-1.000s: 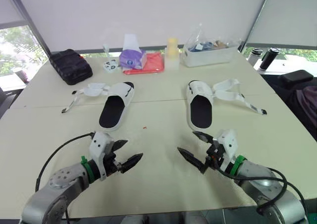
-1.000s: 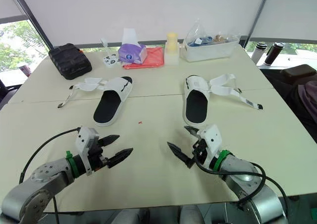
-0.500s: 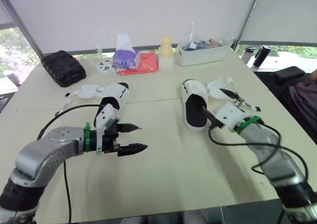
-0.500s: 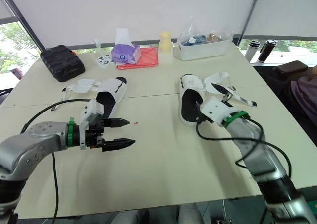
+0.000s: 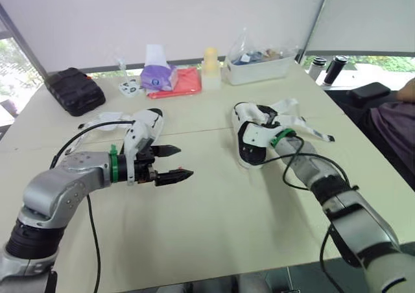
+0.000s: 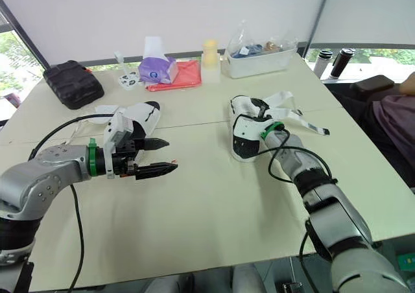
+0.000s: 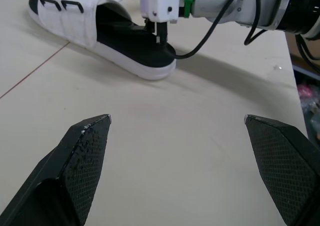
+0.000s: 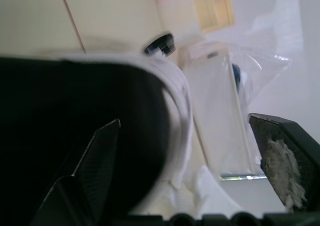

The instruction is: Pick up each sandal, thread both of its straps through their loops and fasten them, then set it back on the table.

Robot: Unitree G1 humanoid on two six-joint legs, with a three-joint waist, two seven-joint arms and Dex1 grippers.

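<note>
Sandal point(image 7: 120, 48) lies directly beneath the right hand point(image 7: 161, 37), fingers spread, gripping nothing; left hand point(image 5: 183, 161) open, empty.

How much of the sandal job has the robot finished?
Nothing is finished: the left sandal and right sandal lie on the table, straps unfastened. In hand: the right gripper is open around the right sandal's edge. The left gripper hovers open nearby. Left: lifting, threading and fastening both.
</note>
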